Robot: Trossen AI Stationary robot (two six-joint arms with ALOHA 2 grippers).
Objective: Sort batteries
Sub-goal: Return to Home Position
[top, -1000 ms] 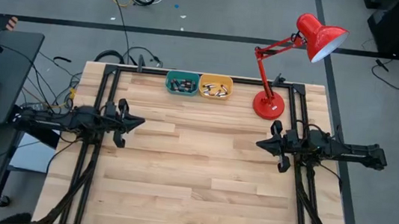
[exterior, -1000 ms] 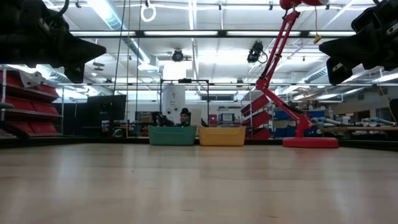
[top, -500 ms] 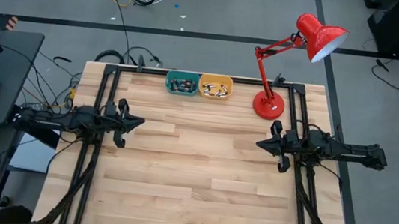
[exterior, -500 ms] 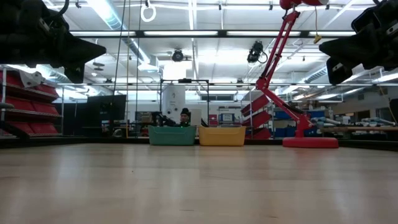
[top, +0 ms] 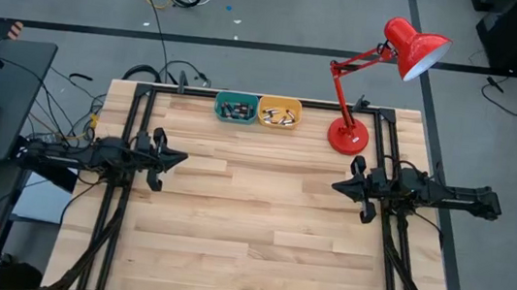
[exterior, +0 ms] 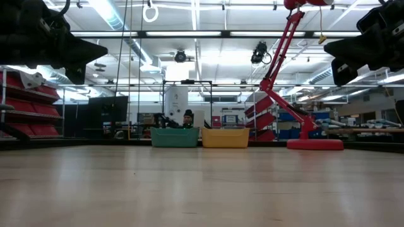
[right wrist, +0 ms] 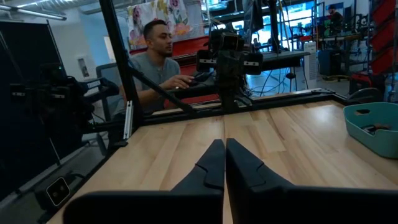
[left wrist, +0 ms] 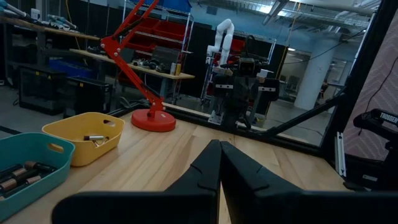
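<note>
We see the batteries (top: 236, 111) lying in the teal bin (top: 218, 102) and the yellow bin (top: 298, 112) (side by side, touching) at the bench's (top: 259, 228) edge. The left gripper (top: 182, 160) and right gripper (top: 337, 186) hover well apart, each with fingers pressed together and holding nothing.

table (top: 249, 224): pale matt wood | teal bin (left wrist: 43, 169), yellow bin (left wrist: 78, 150): smooth plastic | lamp (top: 347, 135): glossy red

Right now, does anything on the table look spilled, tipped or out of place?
Nothing stands out. The batteries lie inside the teal bin and the yellow bin, none loose on the table. The red lamp stands upright; the left gripper and right gripper hang shut at opposite sides.
</note>
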